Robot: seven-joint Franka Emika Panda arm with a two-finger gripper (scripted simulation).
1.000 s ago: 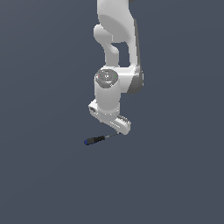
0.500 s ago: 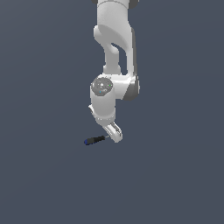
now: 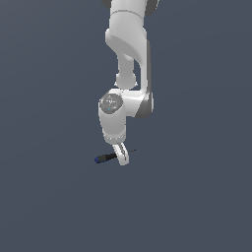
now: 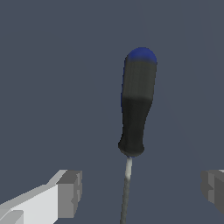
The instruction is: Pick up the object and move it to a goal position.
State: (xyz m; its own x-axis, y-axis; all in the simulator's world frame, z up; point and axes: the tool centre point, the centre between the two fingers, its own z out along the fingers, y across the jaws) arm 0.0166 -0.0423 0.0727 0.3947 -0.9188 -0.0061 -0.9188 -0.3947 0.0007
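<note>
Starting nearest the wrist camera, the gripper is recorded with its jaws spread wide apart; one grey pad is seen on one side of the frame and the other at the opposite edge, with clear space between them. Nothing is clamped. The thin metal shaft of the screwdriver is noted running through that gap, roughly midway between the two pads and touching neither. Beyond the shaft, the black handle is observed lying lengthwise away from the camera, ending in a blue cap at its far end. The tool is found lying flat on the plain dark grey floor.

In the exterior view, the gripper is seen lowered to floor level, its fingers turned nearly edge-on so that their spacing cannot be judged from this angle. The screwdriver is recorded on the floor directly at the fingertips, its handle projecting toward the exterior view's left and a trace of its shaft showing on the exterior view's right of the fingers. Whether the fingertips touch the floor cannot be told. Above, the white arm is noted descending almost vertically from the top of the frame, with the wrist joint bent over the tool.
</note>
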